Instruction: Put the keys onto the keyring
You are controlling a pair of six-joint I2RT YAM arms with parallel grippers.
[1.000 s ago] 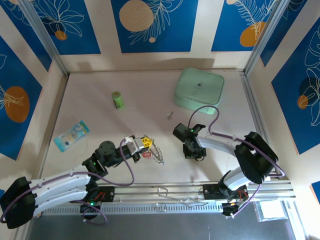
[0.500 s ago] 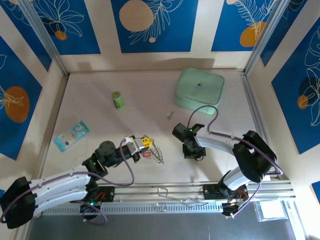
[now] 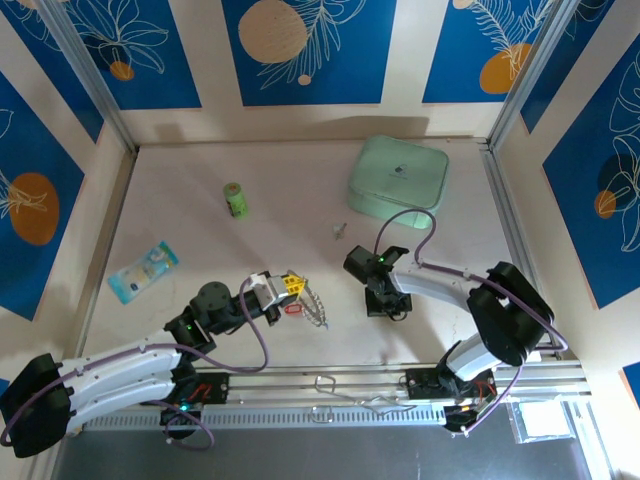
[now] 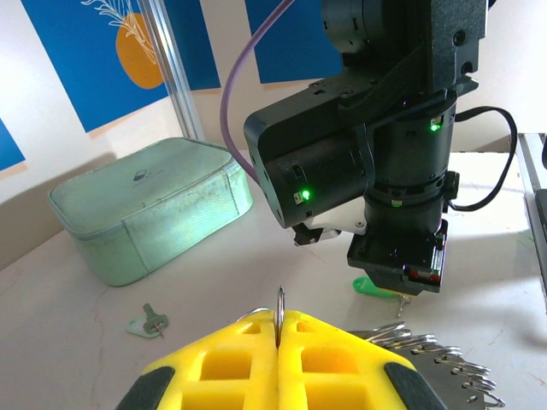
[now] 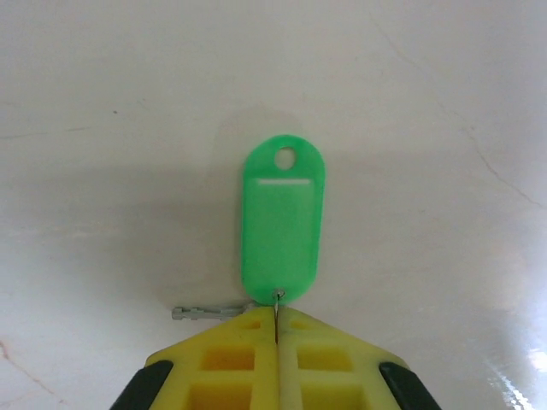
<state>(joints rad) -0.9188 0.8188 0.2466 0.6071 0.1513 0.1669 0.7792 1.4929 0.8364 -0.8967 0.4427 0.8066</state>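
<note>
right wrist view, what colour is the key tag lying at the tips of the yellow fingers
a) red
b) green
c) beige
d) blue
B: the green tag lies flat on the table, and the right gripper is shut on the thin wire loop at the tag's near end.
</note>
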